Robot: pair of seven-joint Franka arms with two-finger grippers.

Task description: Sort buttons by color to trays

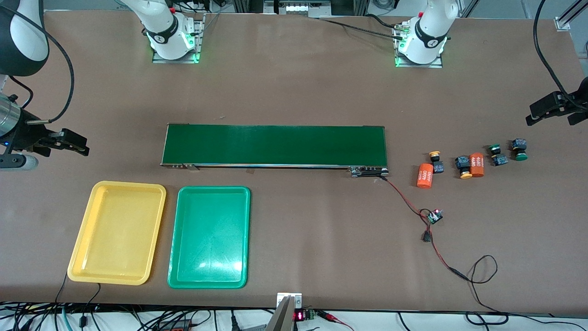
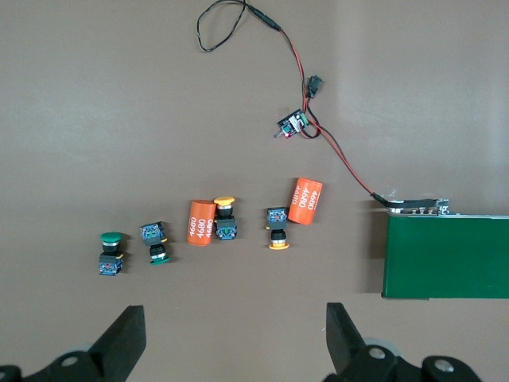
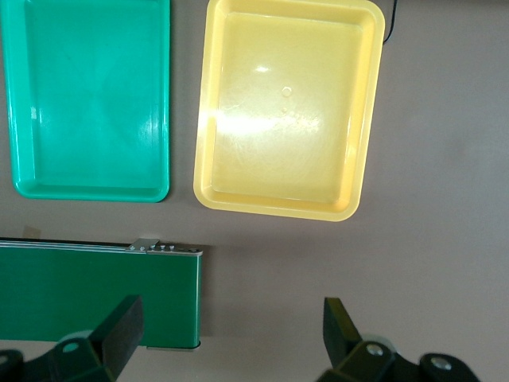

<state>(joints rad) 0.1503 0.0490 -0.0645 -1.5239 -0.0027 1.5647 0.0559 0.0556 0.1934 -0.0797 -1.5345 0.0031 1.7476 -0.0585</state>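
Yellow tray [image 1: 117,232] and green tray [image 1: 209,236] hold 0 buttons; both tools open.

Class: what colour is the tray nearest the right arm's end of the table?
Yellow tray; right wrist view.

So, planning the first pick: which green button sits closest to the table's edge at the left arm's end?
The green button lying with its cap toward the front camera; the other green one sits beside the orange cylinder.

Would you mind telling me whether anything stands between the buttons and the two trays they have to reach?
Yes: the conveyor belt lies on the table between the buttons, clustered among orange cylinders at the left arm's end, and the yellow tray and green tray, which lie nearer the front camera at the right arm's end.
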